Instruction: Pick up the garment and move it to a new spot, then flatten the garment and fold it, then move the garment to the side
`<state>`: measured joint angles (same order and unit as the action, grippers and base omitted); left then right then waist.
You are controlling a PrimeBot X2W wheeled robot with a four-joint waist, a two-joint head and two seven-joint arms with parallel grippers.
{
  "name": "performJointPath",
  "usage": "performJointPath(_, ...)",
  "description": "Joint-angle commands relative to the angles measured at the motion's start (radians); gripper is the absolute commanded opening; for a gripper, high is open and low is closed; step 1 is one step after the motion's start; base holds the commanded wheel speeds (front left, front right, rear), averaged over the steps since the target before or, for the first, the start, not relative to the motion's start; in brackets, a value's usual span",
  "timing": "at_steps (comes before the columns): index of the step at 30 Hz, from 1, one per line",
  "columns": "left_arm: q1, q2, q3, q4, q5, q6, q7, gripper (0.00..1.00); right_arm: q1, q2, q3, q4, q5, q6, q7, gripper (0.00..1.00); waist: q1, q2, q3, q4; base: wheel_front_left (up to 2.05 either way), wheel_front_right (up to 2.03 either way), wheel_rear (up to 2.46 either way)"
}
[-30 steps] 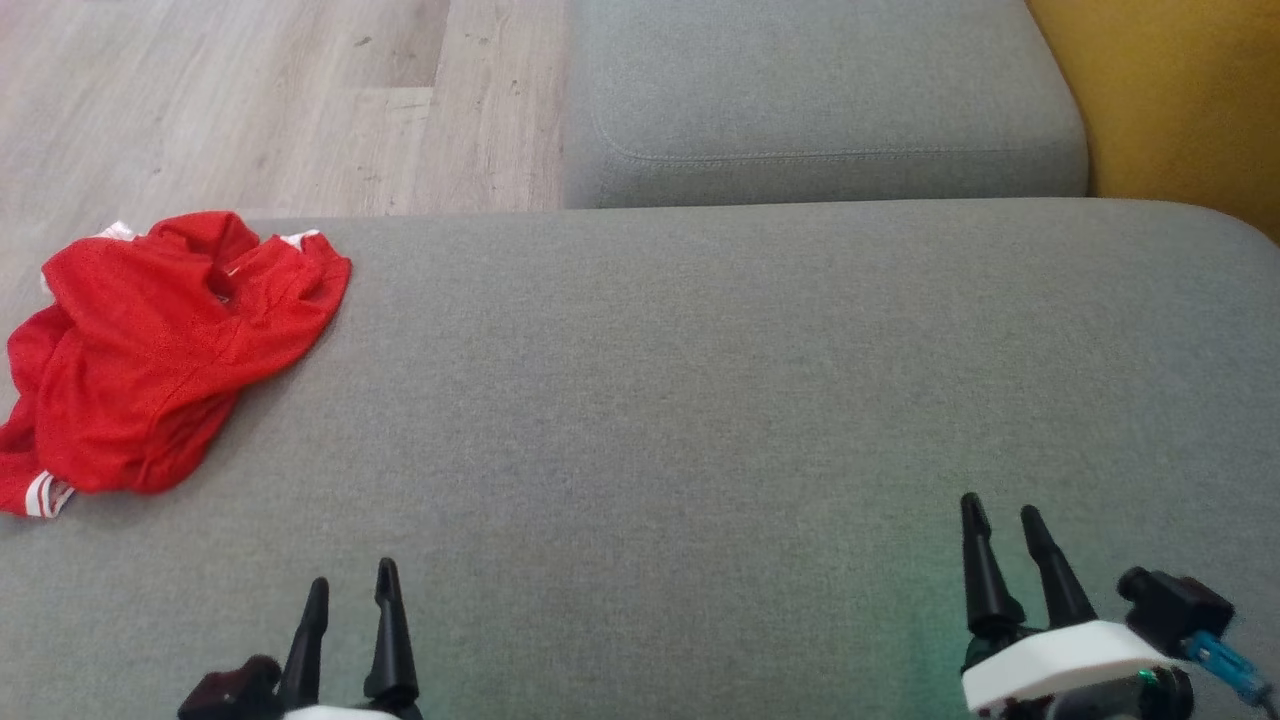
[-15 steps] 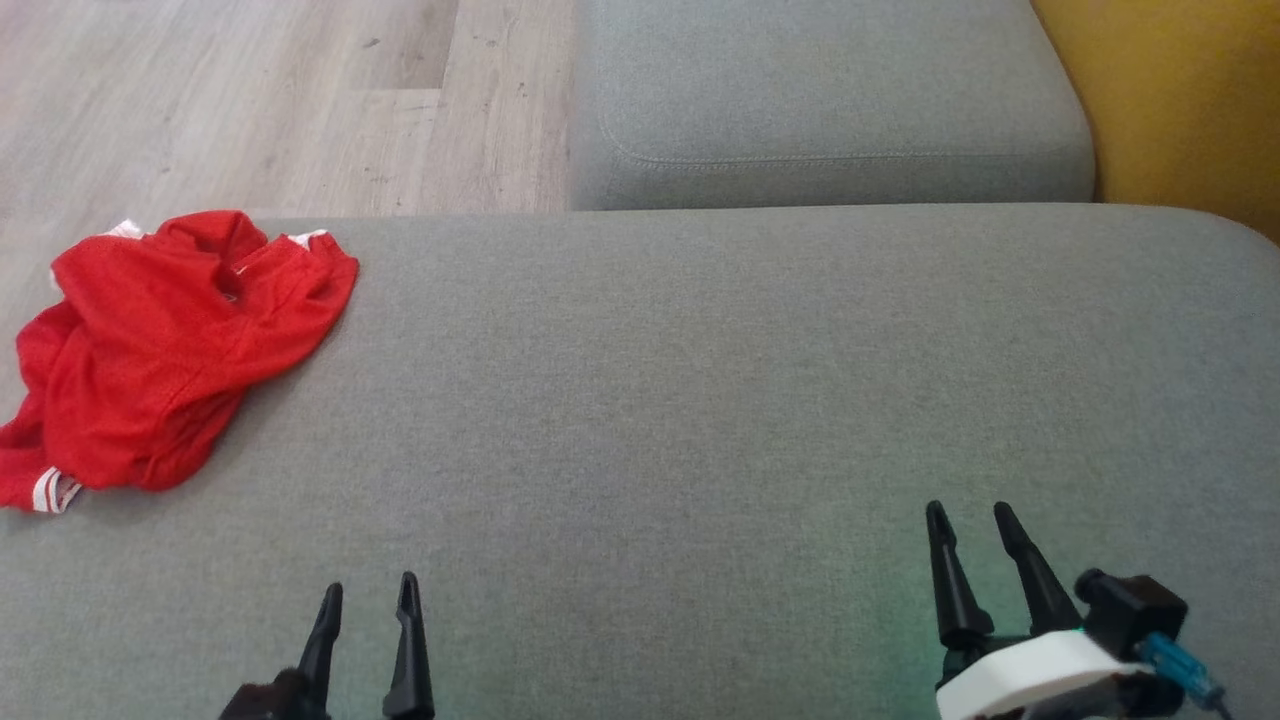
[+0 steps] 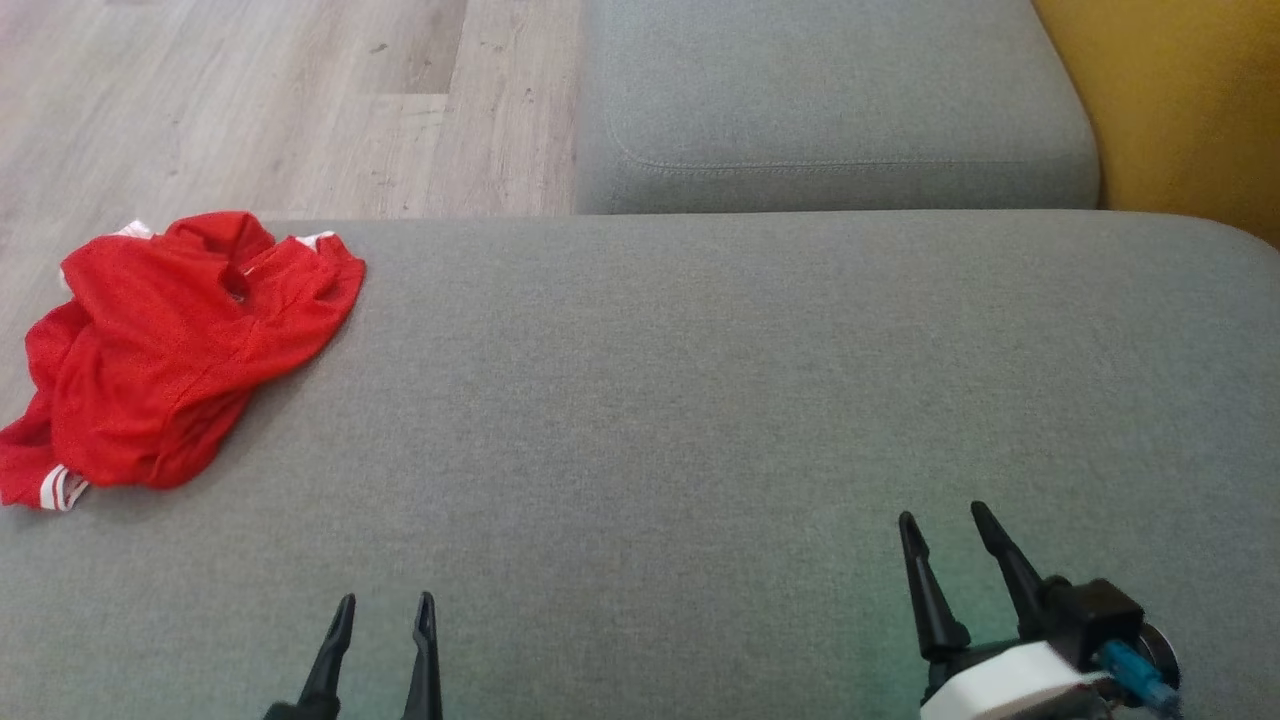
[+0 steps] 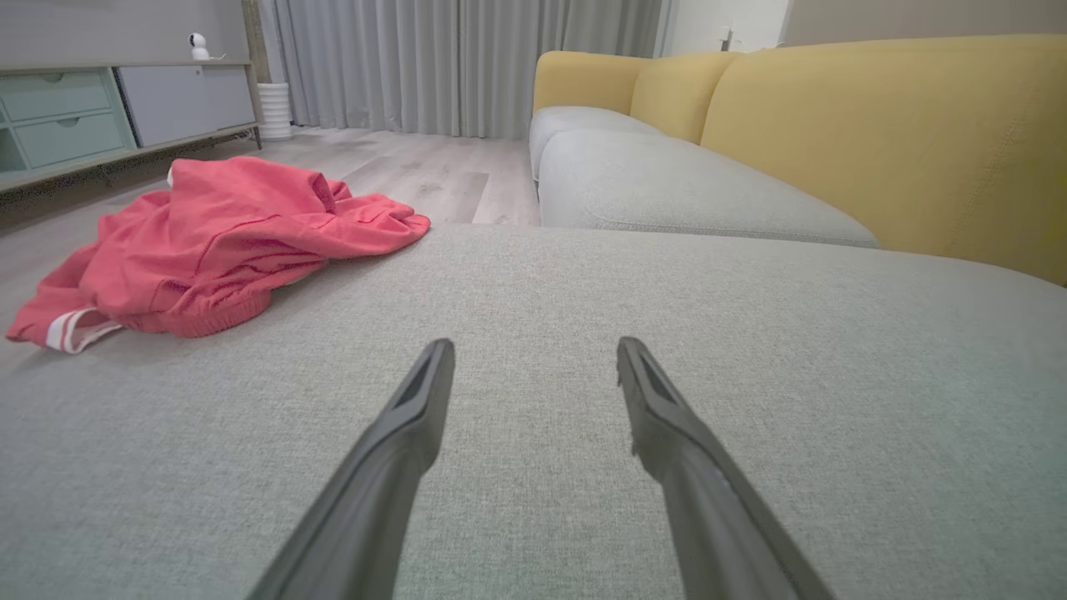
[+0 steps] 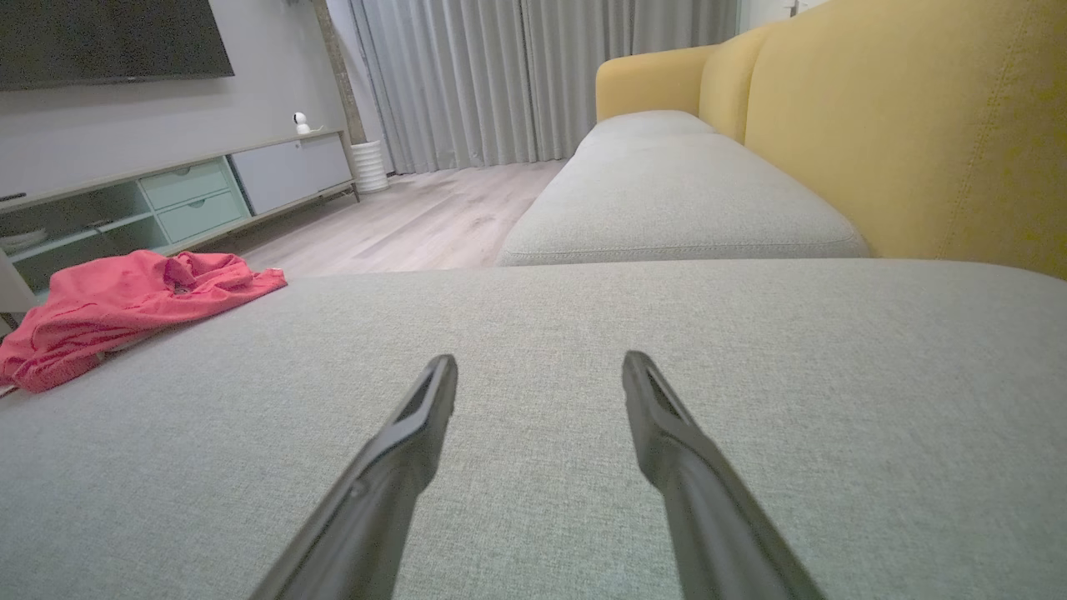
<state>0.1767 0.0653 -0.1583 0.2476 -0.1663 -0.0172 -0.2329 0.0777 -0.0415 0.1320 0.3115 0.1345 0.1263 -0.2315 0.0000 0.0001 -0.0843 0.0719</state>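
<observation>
A: Where's the garment (image 3: 180,345)?

B: Red, w/ white stripes at 1 hem. It's crumpled in a heap on the far-left corner of the big grey seat cushion (image 3: 700,400), right at the edge next to the wood floor (image 3: 250,100). Can't tell if any of it hangs over. Not flat, not folded.

A: And the claws?

B: Left gripper (image 3: 387,600) sits low in the head view. Its 2 fingers are spread wide w/ nothing btwn them, just bare cushion. Right gripper (image 3: 941,512) is the same: wide apart, empty, over bare cushion at the lower right.

A: Either 1 close to the cloth?

B: No, both are well apart from it. The left is the nearer of the 2, and the heap lies ahead of it and off to its left. From the right wrist view the heap shows small at the far left.

A: Are the tips touching the cushion?

B: Can't tell. Both wrist views show the fingers low over the weave.

A: Anything else around?

B: A 2nd grey cushion (image 3: 830,100) beyond the big 1, and a yellow backrest (image 3: 1180,90) on the right. Across the floor there's a low cabinet (image 5: 208,192) and grey curtains (image 5: 500,75).
</observation>
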Motion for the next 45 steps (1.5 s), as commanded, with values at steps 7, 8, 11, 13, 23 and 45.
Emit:
performJointPath(7, -0.021, 0.005, 0.026, -0.021, 0.053, 0.01, -0.029, 1.0, -0.014, -0.009, 0.035, -0.026, -0.063, 0.004, -0.03, 1.0, 0.0, -0.0001, -0.003, 0.002, 0.0, 0.0, 0.0)
performJointPath(8, -0.021, 0.004, 0.028, -0.02, 0.052, 0.01, -0.029, 1.0, -0.014, -0.009, 0.035, -0.025, -0.062, 0.004, -0.03, 1.0, 0.0, -0.0001, -0.003, 0.002, 0.0, 0.0, 0.0)
performJointPath(11, -0.022, 0.002, 0.035, -0.018, 0.042, 0.011, -0.029, 1.0, -0.015, -0.009, 0.034, -0.023, -0.061, 0.004, -0.03, 1.0, 0.0, -0.0001, -0.003, 0.002, 0.0, 0.0, 0.0)
performJointPath(13, -0.023, 0.0, 0.041, -0.019, 0.03, 0.009, -0.029, 1.0, -0.015, -0.009, 0.032, -0.022, -0.061, 0.004, -0.03, 1.0, 0.0, -0.0001, -0.003, 0.002, 0.0, 0.0, 0.0)
performJointPath(23, -0.031, -0.004, 0.051, -0.017, 0.015, 0.003, -0.029, 1.0, -0.018, -0.009, 0.024, -0.022, -0.058, 0.004, -0.03, 1.0, 0.0, -0.0001, -0.002, 0.002, 0.0, 0.0, 0.0)
performJointPath(45, -0.055, -0.008, 0.048, -0.009, 0.02, -0.001, -0.029, 1.0, -0.015, -0.009, -0.008, -0.031, -0.052, 0.004, -0.03, 1.0, 0.0, -0.0001, 0.007, 0.091, 0.0, 0.0, 0.0)
